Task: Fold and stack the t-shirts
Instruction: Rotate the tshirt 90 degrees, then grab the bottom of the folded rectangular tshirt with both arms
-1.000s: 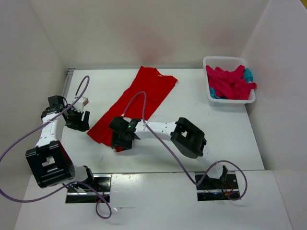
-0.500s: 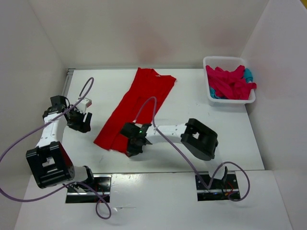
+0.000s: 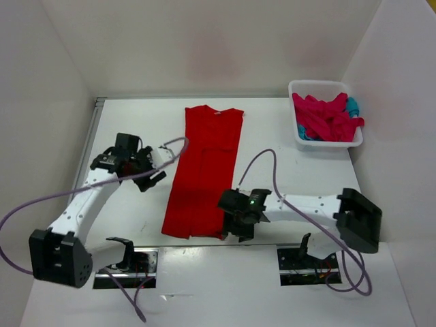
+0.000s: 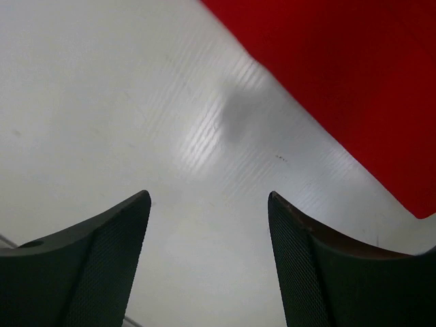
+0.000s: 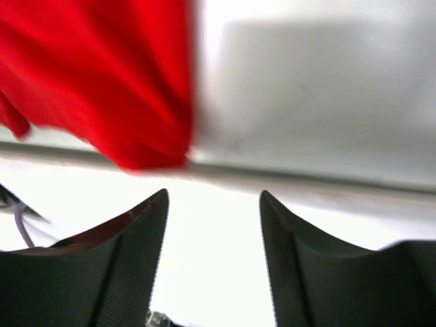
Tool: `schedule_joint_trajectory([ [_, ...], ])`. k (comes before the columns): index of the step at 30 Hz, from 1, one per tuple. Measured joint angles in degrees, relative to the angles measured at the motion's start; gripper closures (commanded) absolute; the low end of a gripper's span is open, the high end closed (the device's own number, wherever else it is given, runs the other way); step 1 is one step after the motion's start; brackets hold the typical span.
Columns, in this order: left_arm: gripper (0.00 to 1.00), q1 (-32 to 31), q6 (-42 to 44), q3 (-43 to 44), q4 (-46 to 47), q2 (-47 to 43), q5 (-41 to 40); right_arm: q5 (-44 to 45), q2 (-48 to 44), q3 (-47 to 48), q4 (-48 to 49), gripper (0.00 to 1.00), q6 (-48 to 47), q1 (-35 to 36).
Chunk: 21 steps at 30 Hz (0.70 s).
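**Red t-shirt (image 3: 204, 174) lies in a long strip between two spread grippers**

Closest to the arm bases, the right gripper (image 3: 237, 228) sits low over the near edge of the table (image 3: 293, 177), just beside the red shirt's near right corner. The right wrist view shows its fingers (image 5: 129, 259) apart with nothing between them and the red hem just beyond their tips.

A little farther in, the left gripper (image 3: 151, 176) hovers just left of the shirt's long left edge. Its fingers (image 4: 102, 259) are also spread, with bare table between them and red cloth off to the upper right.

The red shirt lies flat, narrowed lengthwise, its hem at the near edge and its collar toward the far wall.

At the far right, well apart, a white basket (image 3: 325, 145) holds the crimson-pink t-shirt (image 3: 323, 117), bunched, with the teal-blue t-shirt (image 3: 352, 105) showing at its right side.
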Motion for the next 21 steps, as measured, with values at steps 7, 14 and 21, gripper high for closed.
schedule_joint_trajectory([
  [7, 0.21, -21.9, 11.2, -2.3, 0.3, -16.5, -9.9, 0.9, -21.3, -2.4, -9.1, 0.41, 1.9, 0.4],
  [14, 0.23, -36.1, 28.3, -16.5, -0.7, -28.7, -16.7, 1.6, -20.7, -3.2, -5.4, 0.85, 1.9, -1.4],
  [21, 0.29, -37.6, 48.6, -30.2, -0.8, -52.9, -16.4, 2.2, 2.4, 6.8, 0.2, 1.0, -5.4, -5.2],
])
